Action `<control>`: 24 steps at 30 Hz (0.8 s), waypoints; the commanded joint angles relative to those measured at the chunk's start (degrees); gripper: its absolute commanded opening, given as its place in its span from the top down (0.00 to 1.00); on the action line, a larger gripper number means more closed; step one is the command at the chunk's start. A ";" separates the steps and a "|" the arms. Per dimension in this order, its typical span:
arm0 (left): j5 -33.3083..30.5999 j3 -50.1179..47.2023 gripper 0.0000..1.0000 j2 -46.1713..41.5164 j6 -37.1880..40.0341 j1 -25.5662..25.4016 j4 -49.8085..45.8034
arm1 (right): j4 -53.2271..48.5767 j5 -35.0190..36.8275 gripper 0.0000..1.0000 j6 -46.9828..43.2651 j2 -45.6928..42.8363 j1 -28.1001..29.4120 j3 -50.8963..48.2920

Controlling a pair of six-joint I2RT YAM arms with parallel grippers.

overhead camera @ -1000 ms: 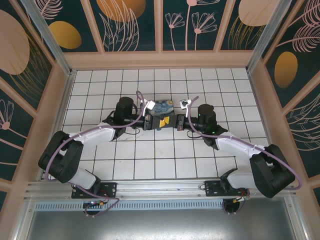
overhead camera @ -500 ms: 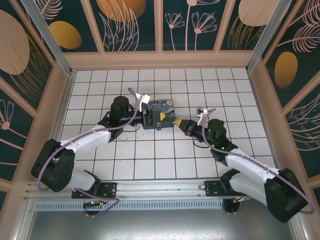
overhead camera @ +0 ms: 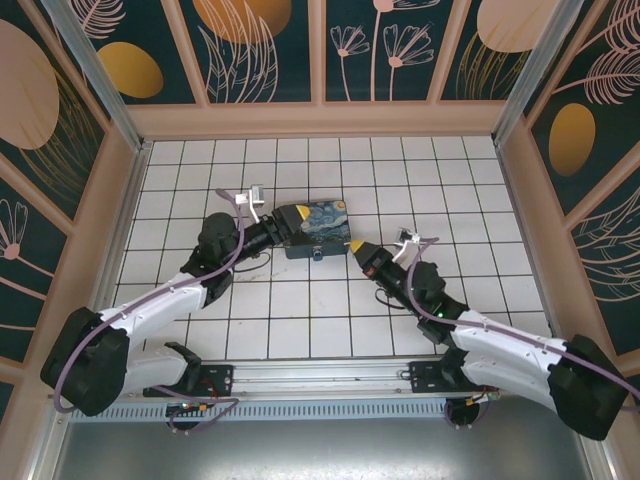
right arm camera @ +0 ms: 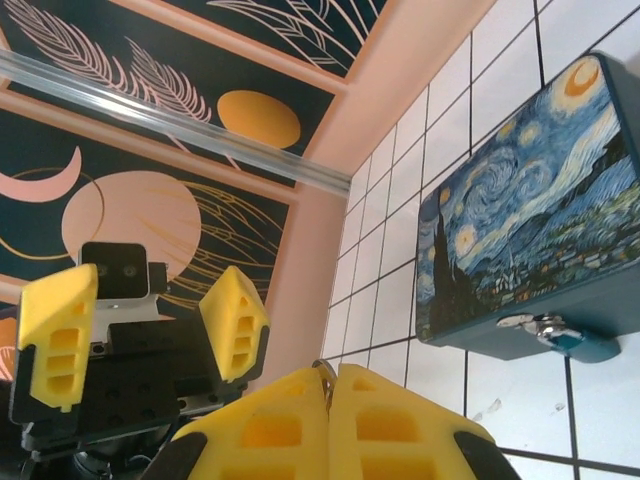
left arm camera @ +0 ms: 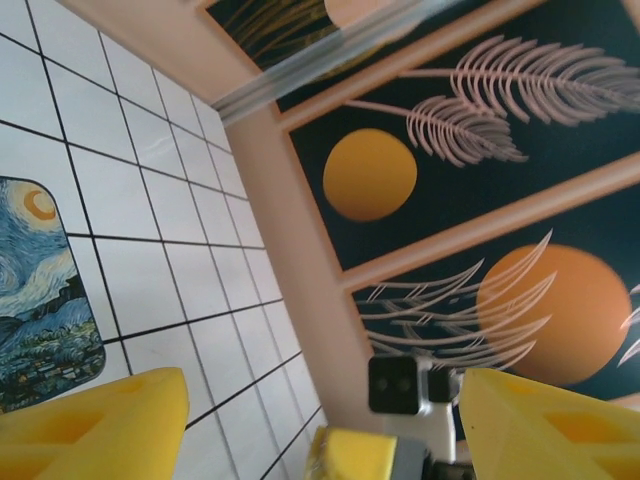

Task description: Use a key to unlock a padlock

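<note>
- The right claw (right arm camera: 328,395) was shut tight. A thin sliver of metal at the seam of its yellow tips was, as I read it, the key (right arm camera: 323,370).
- The left claw (right arm camera: 150,300) stood wide apart and held nothing. It sat high above the left end of the painted box (right arm camera: 530,220).
- The padlock (right arm camera: 560,332) hung from the clasp on the box's near face, low against the bench (overhead camera: 300,300), with its bluish body lying sideways. The right claw was near it but clear of it.
- The step in hand looked like bringing the key to the lock.
- To do it well, the key should be lined up with the lock's long axis before any push, since so thin a blade would slip or bend if it went in askew.
- The keyhole could not be made out, so the approach should be slow and low.
- A loose lock would swing away from the key, so the free left claw would serve best pinching the lock's body or bracing the box.
- The bench was laid with glossy white tiles and dark joints. It looked slick enough to let the box slide under a sideways shove.
- Around it stood dark teal wall panels (overhead camera: 260,40) painted with orange discs and pale leaves. They were framed in pinkish wood, with metal posts (overhead camera: 90,70) at the corners.
</note>
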 commanded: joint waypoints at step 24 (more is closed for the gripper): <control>-5.92 -7.83 0.52 -0.32 -16.50 0.02 16.75 | 19.78 11.87 1.00 5.64 28.60 9.86 19.38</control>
